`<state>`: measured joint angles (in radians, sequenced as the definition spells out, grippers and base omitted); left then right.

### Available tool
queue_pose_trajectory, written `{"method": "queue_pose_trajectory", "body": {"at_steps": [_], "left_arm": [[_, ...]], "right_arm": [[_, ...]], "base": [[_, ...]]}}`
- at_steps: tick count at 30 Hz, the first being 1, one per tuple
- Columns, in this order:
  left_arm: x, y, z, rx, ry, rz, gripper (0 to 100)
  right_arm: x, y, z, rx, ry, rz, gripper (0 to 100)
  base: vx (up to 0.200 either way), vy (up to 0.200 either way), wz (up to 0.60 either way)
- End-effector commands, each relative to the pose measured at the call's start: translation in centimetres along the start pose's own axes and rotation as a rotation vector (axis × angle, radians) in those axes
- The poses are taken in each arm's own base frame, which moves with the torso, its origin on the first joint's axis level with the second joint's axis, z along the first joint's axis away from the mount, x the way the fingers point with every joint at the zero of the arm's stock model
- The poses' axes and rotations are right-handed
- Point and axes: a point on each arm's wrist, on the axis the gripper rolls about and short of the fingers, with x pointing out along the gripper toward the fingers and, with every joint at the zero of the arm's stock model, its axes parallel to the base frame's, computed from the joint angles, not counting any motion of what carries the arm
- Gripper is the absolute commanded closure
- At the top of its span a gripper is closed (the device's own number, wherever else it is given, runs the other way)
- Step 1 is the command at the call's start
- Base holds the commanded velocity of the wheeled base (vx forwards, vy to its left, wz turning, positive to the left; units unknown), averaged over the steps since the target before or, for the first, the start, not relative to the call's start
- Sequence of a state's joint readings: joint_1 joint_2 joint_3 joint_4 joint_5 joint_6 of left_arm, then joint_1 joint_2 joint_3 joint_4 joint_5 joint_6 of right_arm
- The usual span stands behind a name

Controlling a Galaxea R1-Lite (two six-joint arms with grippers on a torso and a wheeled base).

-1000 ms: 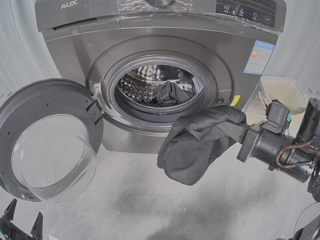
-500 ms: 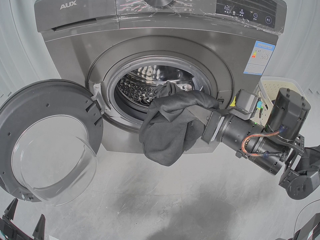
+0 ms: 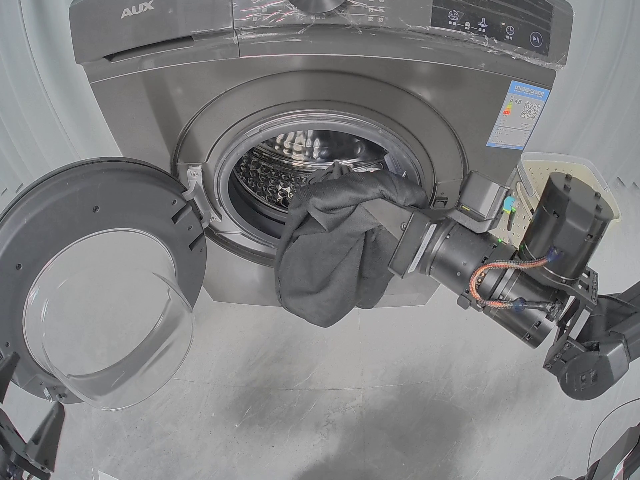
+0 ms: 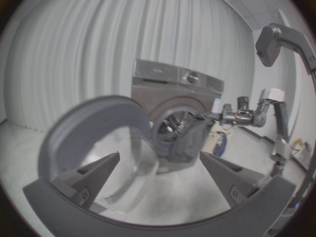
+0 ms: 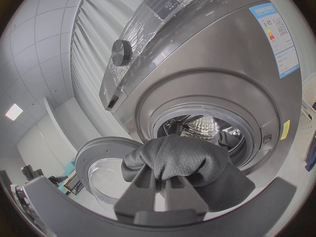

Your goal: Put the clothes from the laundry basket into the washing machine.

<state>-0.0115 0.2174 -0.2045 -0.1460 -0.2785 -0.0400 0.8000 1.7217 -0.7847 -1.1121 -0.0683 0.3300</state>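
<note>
The grey washing machine (image 3: 167, 101) stands with its round door (image 3: 87, 235) swung open to the left. My right gripper (image 3: 377, 211) is shut on a dark garment (image 3: 327, 255) at the right side of the drum opening (image 3: 287, 161). The cloth hangs from the gripper in front of the drum opening. In the right wrist view the fingers (image 5: 144, 185) pinch a fold of the garment (image 5: 184, 162). Another dark garment (image 5: 227, 139) lies inside the drum. The cream laundry basket (image 3: 573, 168) stands right of the machine, behind my right arm. My left gripper (image 4: 158, 157) is open, low at the near left.
The open door (image 4: 98, 125) juts out over the floor on the left, close to my left gripper (image 3: 27, 421). Something blue (image 5: 311, 155) sits in the basket (image 5: 304, 129). Bare grey floor (image 3: 300, 395) lies before the machine. White curtains hang behind.
My right arm has carried the dark garment left from beside the basket to the drum opening, where it now hangs in front of the rim. The left gripper has shifted slightly.
</note>
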Motion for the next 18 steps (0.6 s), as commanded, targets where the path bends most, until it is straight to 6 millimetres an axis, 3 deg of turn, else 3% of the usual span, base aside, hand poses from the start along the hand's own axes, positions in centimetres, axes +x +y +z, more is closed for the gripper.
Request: {"method": "queue_pose_trajectory", "body": {"at_steps": [1, 9, 12, 18], "left_arm": [[5.4, 0.8, -0.8, -0.171, 0.333, -0.287, 0], [9.2, 0.4, -0.6, -0.204, 0.425, -0.474, 0], [11.5, -0.2, -0.5, -0.202, 0.438, -0.539, 0], [14.6, -1.2, -1.9, -0.225, 0.5, -0.608, 0]], "right_arm": [[0.0, 0.5, -0.7, 0.022, -0.048, 0.06, 100], [-0.3, 0.4, -1.2, 0.024, -0.051, 0.052, 100], [-0.7, 0.5, -0.8, 0.023, -0.054, 0.053, 100], [-2.0, 0.8, -0.8, 0.025, -0.035, 0.064, 100]], "base": [[0.0, 0.0, 0.0], [0.0, 0.0, 0.0], [0.0, 0.0, 0.0], [0.0, 0.0, 0.0]]}}
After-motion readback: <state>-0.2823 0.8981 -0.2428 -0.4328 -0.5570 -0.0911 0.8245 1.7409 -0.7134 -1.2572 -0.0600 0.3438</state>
